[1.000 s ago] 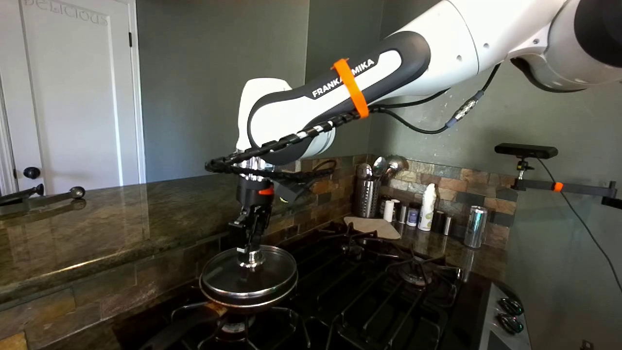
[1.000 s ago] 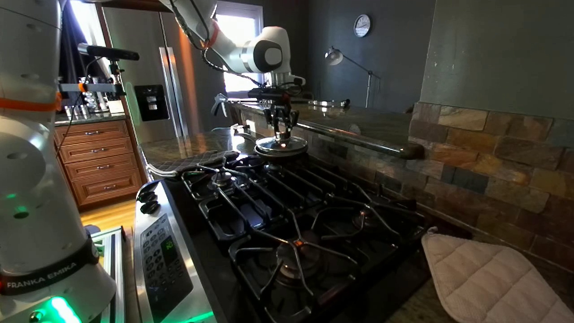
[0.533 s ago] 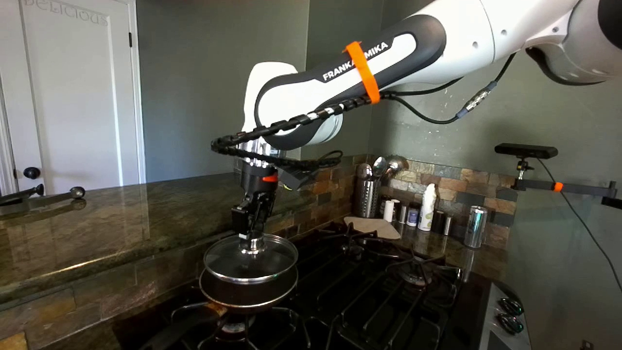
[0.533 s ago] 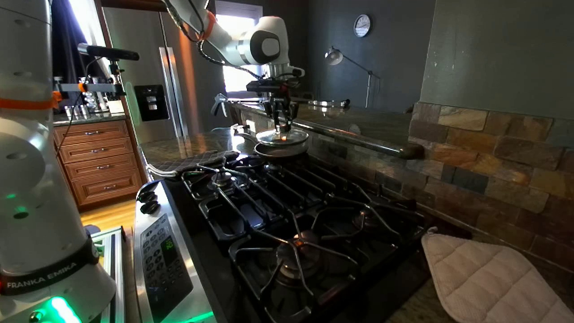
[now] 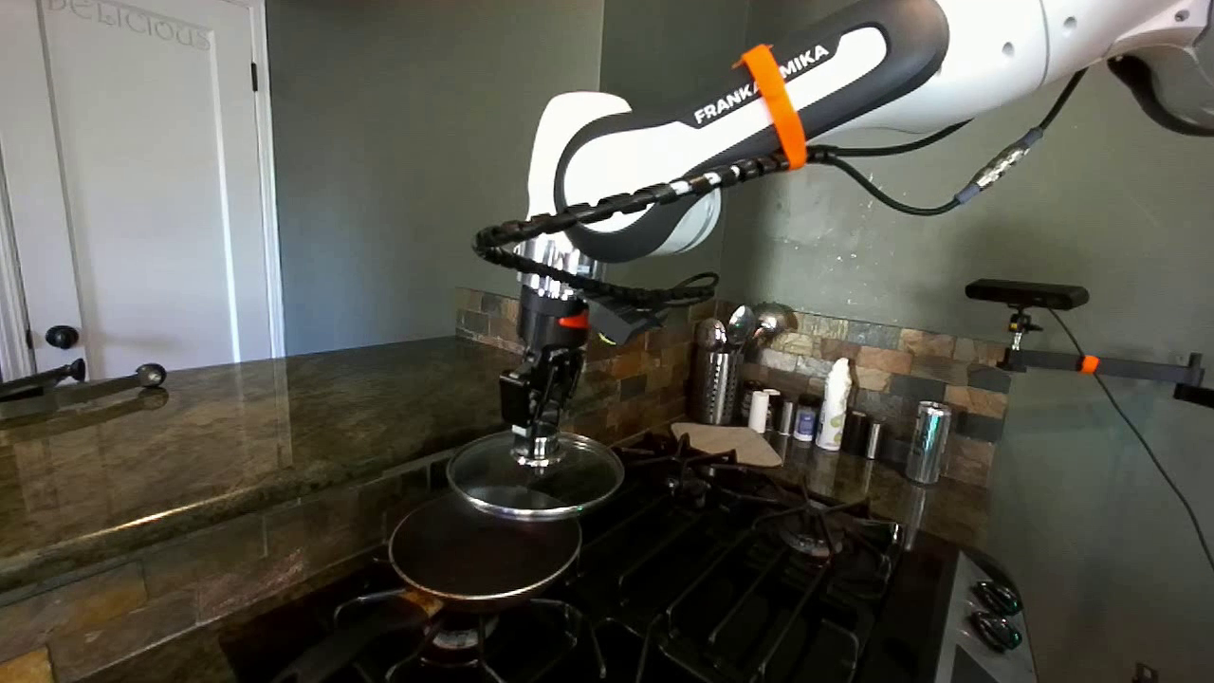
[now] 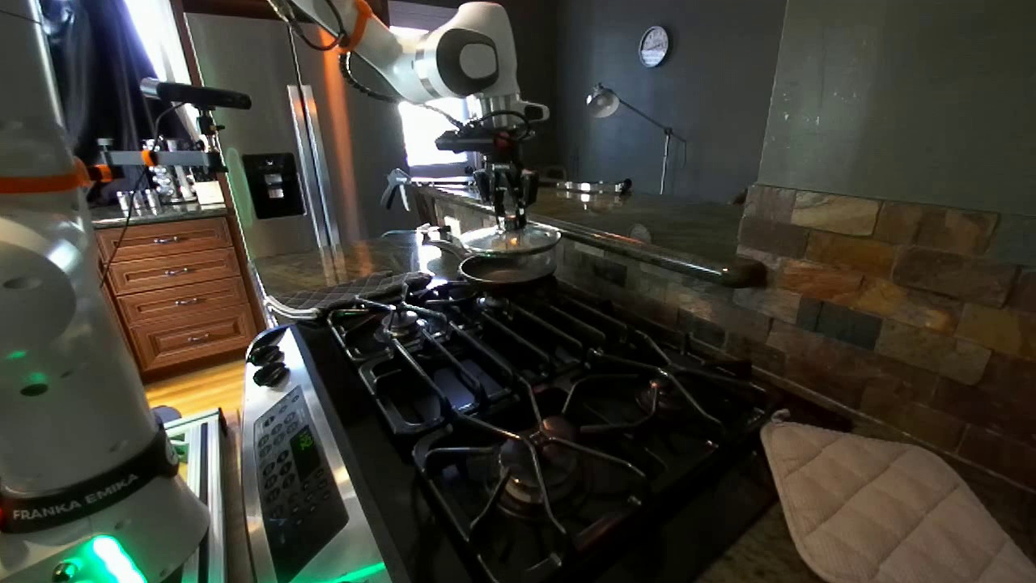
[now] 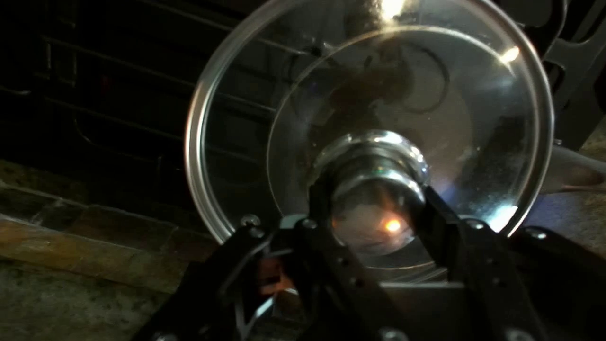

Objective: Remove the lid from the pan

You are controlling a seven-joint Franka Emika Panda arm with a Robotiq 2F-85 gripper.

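The lid is round glass with a shiny metal rim and a metal knob. It hangs in the air, slightly tilted, in both exterior views (image 5: pixel 583 484) (image 6: pixel 486 241), and fills much of the wrist view (image 7: pixel 236 156). My gripper (image 5: pixel 537 444) is shut on the knob, one finger on each side, as the wrist view (image 7: pixel 374 196) shows. It also shows in an exterior view (image 6: pixel 510 223). The dark pan (image 5: pixel 465 560) sits on a burner below, its brownish inside exposed. The lid is apart from it and overlaps its far edge in that view. The pan also shows beneath the lid (image 6: pixel 506 274).
Black stove grates (image 5: pixel 749 588) spread beside the pan. A raised stone counter (image 5: pixel 313 417) runs along the back. A utensil holder (image 5: pixel 718 389), several bottles and a steel canister (image 5: pixel 928 442) stand at the far end. A pale pot holder (image 6: pixel 890 494) lies beside the stove.
My gripper has lifted the lid off the pan. The lid first rose almost straight up, then rose further and shifted sideways over the pan's far edge. The pan stayed in place.
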